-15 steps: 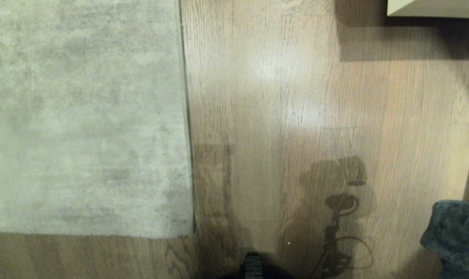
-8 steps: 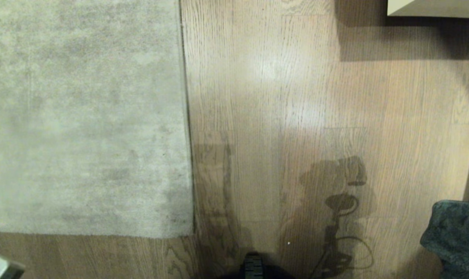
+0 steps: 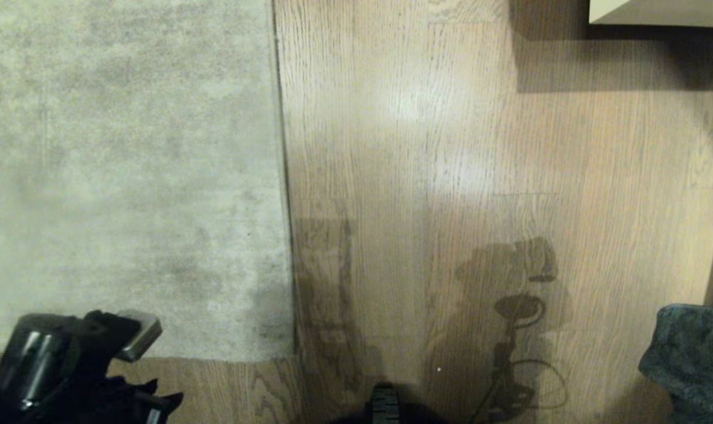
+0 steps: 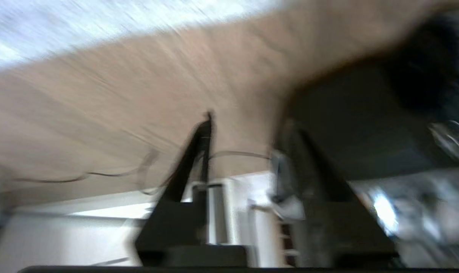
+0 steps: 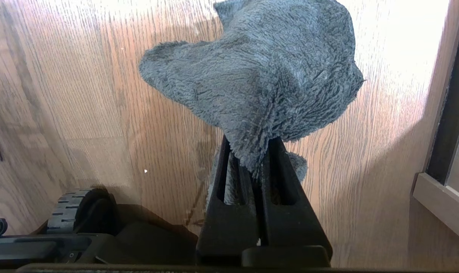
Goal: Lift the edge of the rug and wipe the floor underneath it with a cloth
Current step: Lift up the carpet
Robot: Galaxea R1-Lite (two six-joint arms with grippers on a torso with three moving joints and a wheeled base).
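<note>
Grey-teal cloth [image 5: 260, 76] sits pinched in the right fingers [image 5: 229, 167]; left fingers [image 4: 199, 151] stand spread over unmarked floor [image 3: 480, 147].

The rug [image 3: 126, 176] is short-pile textile, matt, with a soft and slightly mottled surface and a thin bound edge. The floor [image 3: 451, 147] is wood-grain plank, smooth, with a light sheen where the lamp reflects on it. The cloth [image 5: 260, 76] is fuzzy fleece-like fabric, lumpy and fully matt. The right gripper [image 5: 258, 159] looks like black matt plastic with smooth faces. The left gripper [image 3: 135, 335] has dark plastic parts, and the arm behind it shows a glossy dark cylinder. The robot's wheel [image 5: 68, 210] looks like ribbed black rubber.
</note>
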